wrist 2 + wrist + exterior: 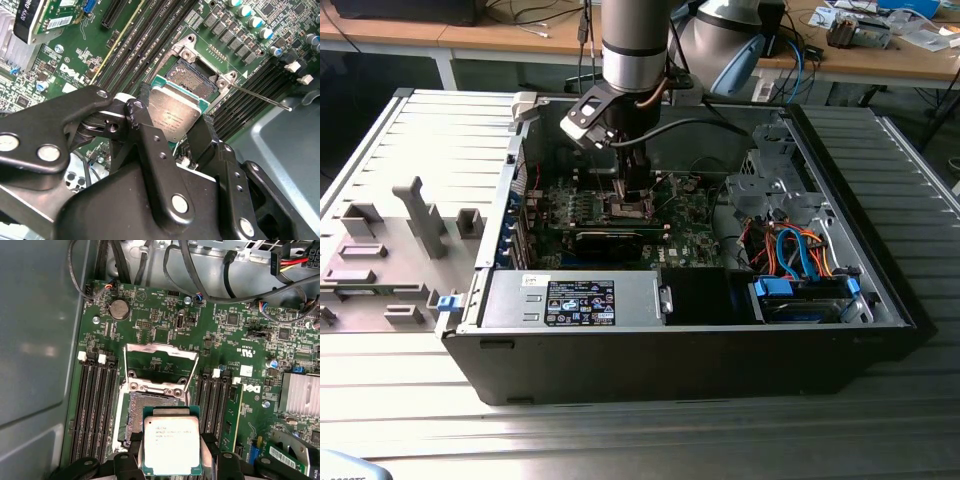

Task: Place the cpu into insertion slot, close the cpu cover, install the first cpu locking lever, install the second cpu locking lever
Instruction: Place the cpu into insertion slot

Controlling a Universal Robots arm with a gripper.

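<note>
My gripper [632,196] reaches down inside the open computer case over the green motherboard [695,235]. It is shut on the cpu [171,445], a square silver-topped chip, with one black finger on each of two opposite edges. The cpu [175,116] hangs just above the insertion slot [196,80], shifted partly off it, so part of the dark pin field [134,412] is uncovered. The cpu cover [160,351], a silvery frame with a cut-out centre, stands flipped open at the slot's far side. A thin metal locking lever [260,95] sticks out free beside the slot.
Black memory slots [95,410] flank the socket on both sides. A long black expansion card [610,240], the power supply [575,300], a drive cage [775,180] and orange and blue cables [790,250] crowd the case. A grey fixture plate [380,250] lies at the exterior view's left.
</note>
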